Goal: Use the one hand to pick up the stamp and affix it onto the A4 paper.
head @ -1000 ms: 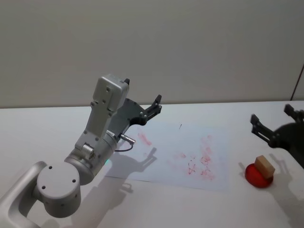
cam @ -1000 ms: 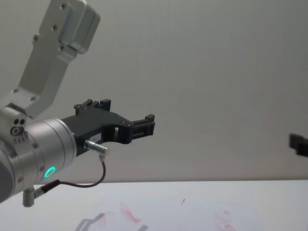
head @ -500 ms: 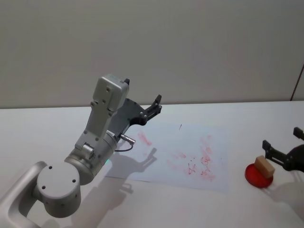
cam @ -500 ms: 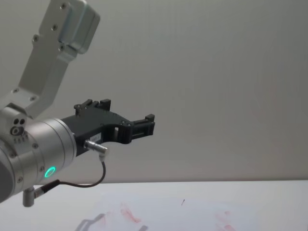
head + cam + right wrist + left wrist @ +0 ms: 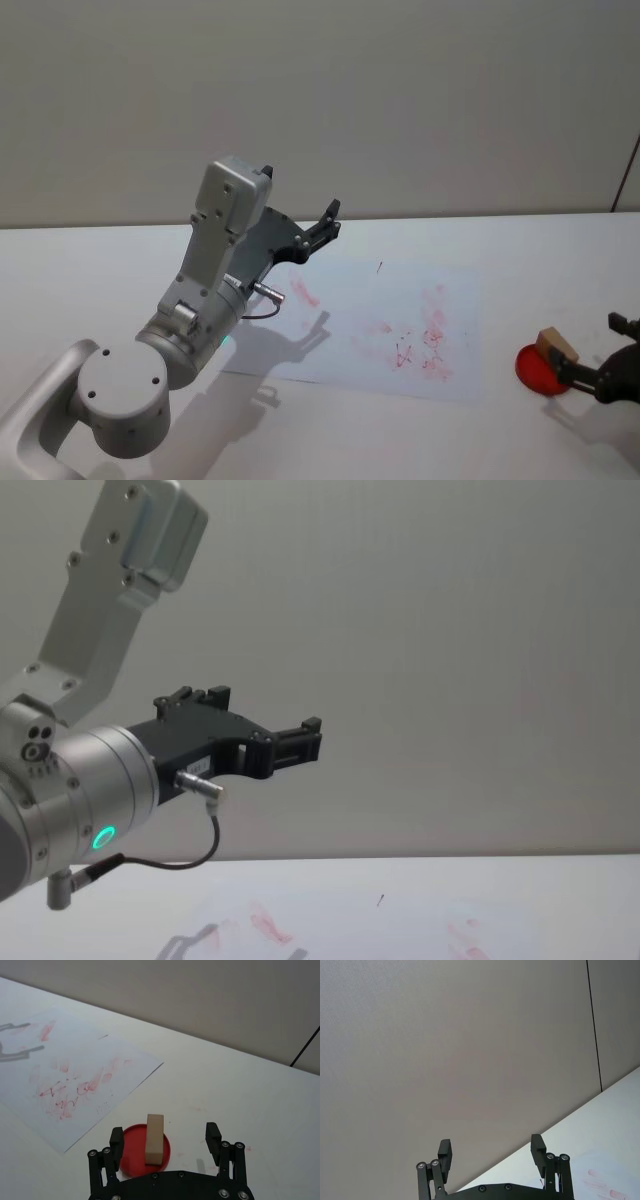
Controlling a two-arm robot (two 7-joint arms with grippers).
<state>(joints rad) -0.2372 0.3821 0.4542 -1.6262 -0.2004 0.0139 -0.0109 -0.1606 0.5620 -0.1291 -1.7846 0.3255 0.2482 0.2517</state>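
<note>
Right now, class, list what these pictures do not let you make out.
- The stamp: its underside, in the right wrist view, is hidden against the red pad.
- The A4 paper: its near part, in the chest view, is cut off by the bottom edge.
- The right gripper: its body, in the head view, is cut off by the right edge.

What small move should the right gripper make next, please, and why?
Probably ease the right gripper forward: its open fingers line up with the light-tan wooden stamp block, upright on the round red pad, but stop short of it. The left gripper hangs open above the white A4 paper.
</note>
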